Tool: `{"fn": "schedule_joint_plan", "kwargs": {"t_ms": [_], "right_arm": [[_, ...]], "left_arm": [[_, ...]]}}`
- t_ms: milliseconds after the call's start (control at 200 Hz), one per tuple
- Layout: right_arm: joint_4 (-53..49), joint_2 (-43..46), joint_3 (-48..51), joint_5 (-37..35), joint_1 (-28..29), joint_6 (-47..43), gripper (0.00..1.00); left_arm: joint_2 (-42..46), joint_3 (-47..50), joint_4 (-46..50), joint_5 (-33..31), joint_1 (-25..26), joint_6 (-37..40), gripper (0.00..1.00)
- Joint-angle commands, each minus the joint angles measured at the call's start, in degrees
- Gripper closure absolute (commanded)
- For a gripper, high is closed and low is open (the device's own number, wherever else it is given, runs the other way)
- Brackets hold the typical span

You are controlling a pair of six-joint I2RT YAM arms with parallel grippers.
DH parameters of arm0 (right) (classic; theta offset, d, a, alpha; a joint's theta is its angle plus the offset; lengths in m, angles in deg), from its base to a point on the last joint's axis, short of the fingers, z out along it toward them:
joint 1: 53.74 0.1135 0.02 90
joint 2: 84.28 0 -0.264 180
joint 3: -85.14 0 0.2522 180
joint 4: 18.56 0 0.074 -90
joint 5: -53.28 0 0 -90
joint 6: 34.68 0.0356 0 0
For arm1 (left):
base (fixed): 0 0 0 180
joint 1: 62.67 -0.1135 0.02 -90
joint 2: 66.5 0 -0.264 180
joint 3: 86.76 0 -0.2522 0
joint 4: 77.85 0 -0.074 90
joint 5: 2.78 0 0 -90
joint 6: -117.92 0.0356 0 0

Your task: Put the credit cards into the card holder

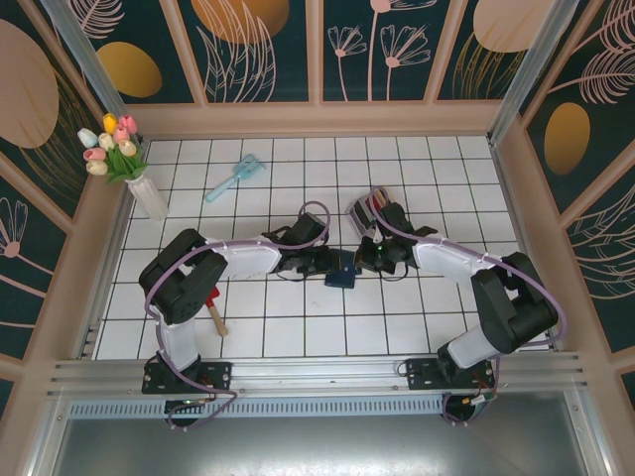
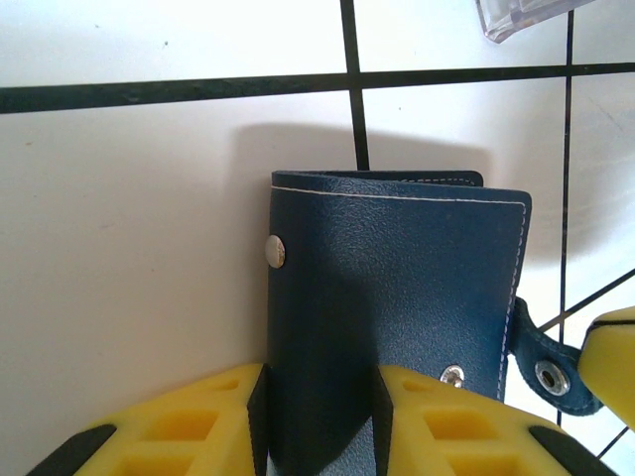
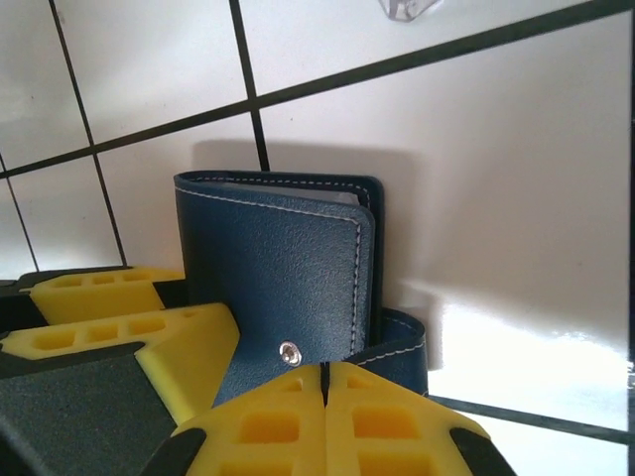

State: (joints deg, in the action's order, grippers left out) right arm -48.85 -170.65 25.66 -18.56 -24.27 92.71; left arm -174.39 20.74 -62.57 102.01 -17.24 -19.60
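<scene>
White tile with black grid lines covers the table [image 1: 298,332] in front of you. Your two black-and-white arms reach in from the near edge and meet near its centre, the left arm [image 1: 198,263] and the right arm [image 1: 476,273].

At the far left, a white vase of pastel tulips [image 1: 139,183] stands upright by the wall. A light-blue plastic brush [image 1: 234,178] lies on the far tiles, well apart from it.

Between the grippers you have the small navy-blue stitched folding card holder [image 2: 397,297], folded closed. Your left gripper [image 2: 317,426] straddles it, part open, with one yellow finger at each side of its near end. Your right gripper [image 3: 324,397] has its yellow fingers pressed together, the tips right by the holder's snap tab [image 2: 551,372]. You cannot tell whether the tab is caught between them.

Just beyond the right gripper sits a small grey-clear slotted rack [image 1: 359,213] with thin credit cards [image 1: 377,203] in it, red and dark, too small to count. A round silver stud [image 2: 275,251] shows on the holder's cover.
</scene>
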Motion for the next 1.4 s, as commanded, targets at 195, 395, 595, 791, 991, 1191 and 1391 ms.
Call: {"fn": "schedule_joint_plan", "kwargs": {"t_ms": [195,395,595,791,991,1191,1391], "right_arm": [[-5.46,2.16,-2.60,-4.61,0.41,-2.73,1.00],[-6.58,2.12,-2.88,-3.05,0.41,-4.27,0.88],[-9.87,2.04,-4.63,-4.88,1.43,-5.56,0.81],[-11.25,0.86,-5.70,-5.58,1.55,-5.88,0.77],[-12.73,-0.08,-8.86,-6.93,4.54,-7.14,0.65],[-16.56,-4.01,-12.08,-14.43,7.23,-6.84,0.62],[-16.12,-6.15,-12.47,-13.67,8.31,-6.01,0.62]], "left_arm": [[-1.92,0.07,0.97,1.90,0.15,0.61,0.67],[-1.27,0.49,0.17,1.75,0.16,-0.12,0.69],[-1.09,0.29,-0.19,2.07,0.15,-0.11,0.69],[-0.99,0.82,-1.07,2.21,0.18,-0.36,0.69],[-1.10,0.64,-1.56,2.37,0.16,-0.46,0.69],[-1.26,0.73,-1.85,2.44,0.14,-0.66,0.70],[-1.07,1.41,-2.39,2.43,0.18,-0.81,0.71]]}}
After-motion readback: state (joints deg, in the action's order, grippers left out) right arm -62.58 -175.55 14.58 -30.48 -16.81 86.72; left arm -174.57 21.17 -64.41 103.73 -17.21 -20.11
